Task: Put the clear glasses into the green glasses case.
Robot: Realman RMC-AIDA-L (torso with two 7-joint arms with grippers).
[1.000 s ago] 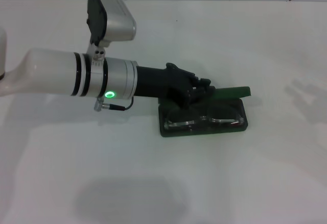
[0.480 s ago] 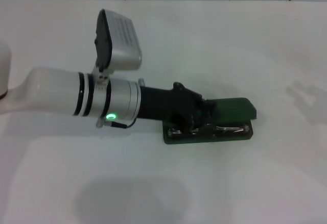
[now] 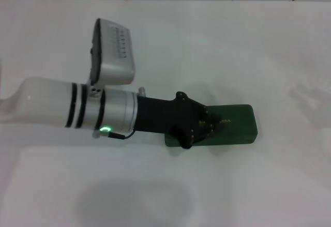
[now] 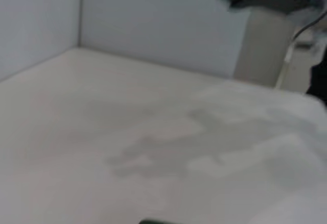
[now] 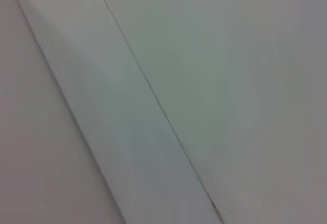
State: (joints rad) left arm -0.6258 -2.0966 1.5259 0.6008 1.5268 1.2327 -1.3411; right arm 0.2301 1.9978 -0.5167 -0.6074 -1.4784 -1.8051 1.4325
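Lid down on the case, task near its end.

The left gripper [image 3: 209,126] rests on the left part of the case [image 3: 235,126], which lies shut on the desk [image 3: 258,185]; the glasses are hidden, presumably inside. Whether the jaws are spread or closed cannot be told. What seems left is withdrawing.

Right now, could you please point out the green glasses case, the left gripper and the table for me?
green glasses case [image 3: 235,123]: head view, on the closed lid's top.
left gripper [image 3: 209,126]: head view, at its tip over the lid.
table [image 3: 258,185]: head view, on bare white surface.
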